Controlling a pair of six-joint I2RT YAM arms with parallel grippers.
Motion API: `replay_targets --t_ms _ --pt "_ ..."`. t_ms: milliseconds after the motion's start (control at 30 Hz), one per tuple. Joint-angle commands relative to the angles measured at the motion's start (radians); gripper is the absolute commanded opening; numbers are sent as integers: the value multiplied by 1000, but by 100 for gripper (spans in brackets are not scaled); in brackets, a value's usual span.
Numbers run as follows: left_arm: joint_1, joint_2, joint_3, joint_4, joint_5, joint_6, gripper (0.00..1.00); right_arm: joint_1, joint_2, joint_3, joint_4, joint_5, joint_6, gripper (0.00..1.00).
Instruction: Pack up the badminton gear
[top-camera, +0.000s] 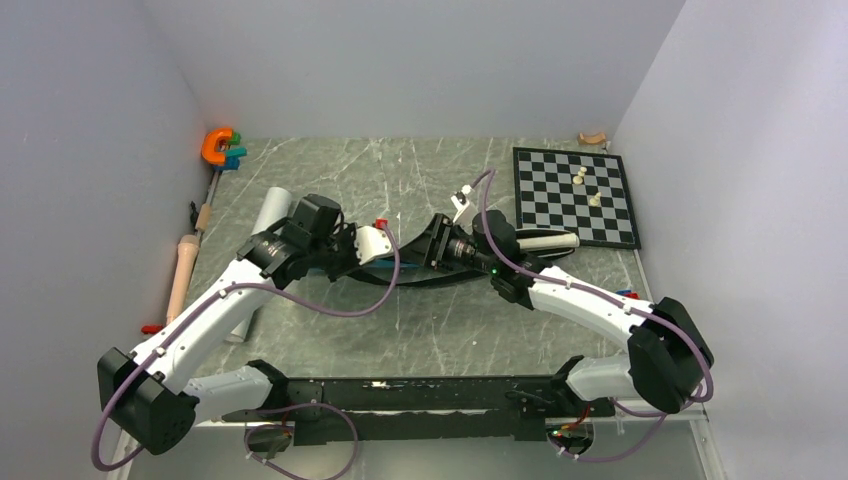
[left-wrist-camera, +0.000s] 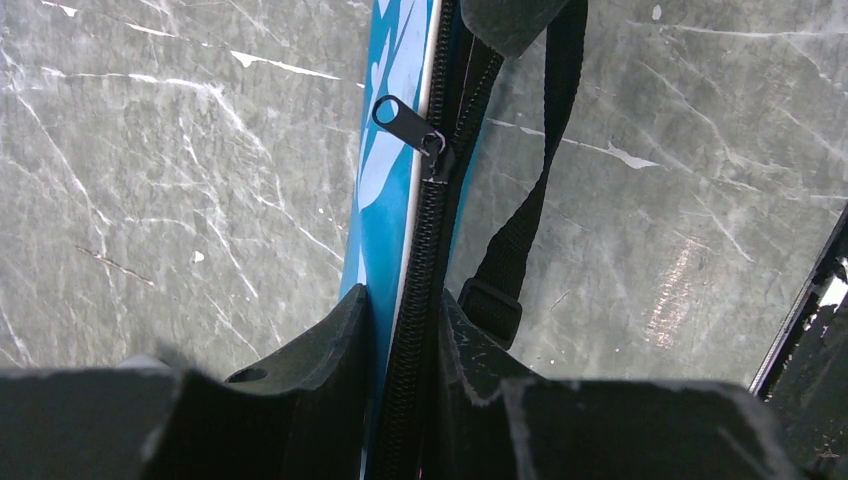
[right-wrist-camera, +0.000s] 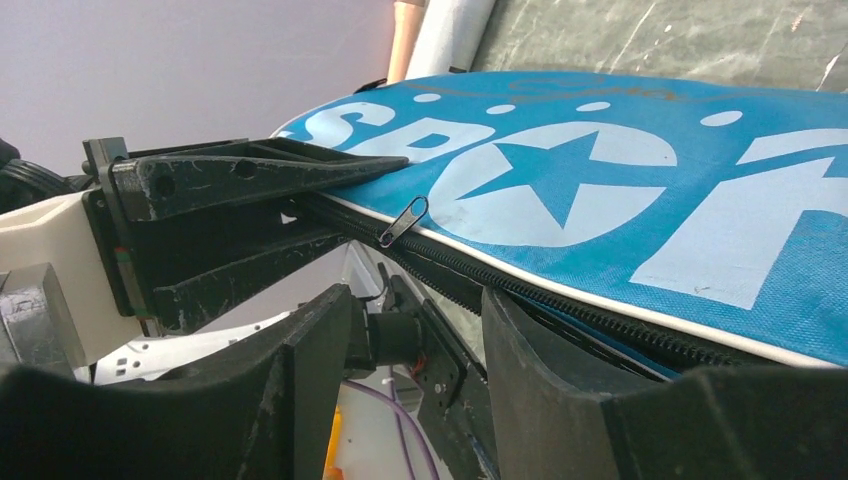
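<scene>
The blue "SPORT" bag (right-wrist-camera: 600, 190) is held up on edge between the two arms, and shows as a dark arc (top-camera: 410, 283) in the top view. My left gripper (left-wrist-camera: 405, 300) is shut on the bag's zipped rim, a little below the zipper pull (left-wrist-camera: 405, 120). The black strap (left-wrist-camera: 530, 200) hangs beside it. My right gripper (right-wrist-camera: 415, 320) is open just under the bag's zip edge with nothing between its fingers; the zipper pull (right-wrist-camera: 403, 220) lies above it. The long white tube (top-camera: 262, 235) lies on the table at the left. A pale handle (top-camera: 548, 241) pokes out behind the right wrist.
A black-and-white chessboard (top-camera: 575, 195) with two pale pieces sits at the back right. An orange clamp (top-camera: 217, 145) is in the back left corner, and a wooden-handled tool (top-camera: 185, 270) lies along the left wall. Grey walls close in the marbled table (top-camera: 420, 330).
</scene>
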Motion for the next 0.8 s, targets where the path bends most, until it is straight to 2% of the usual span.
replay_targets --t_ms 0,533,767 --pt "-14 -33 17 11 10 -33 0 -5 -2 37 -34 15 -40 55" --pt "-52 -30 24 2 0 -46 0 -5 117 26 281 -80 108 52" --pt "-56 -33 22 2 -3 -47 0 -5 143 37 295 -92 122 47"
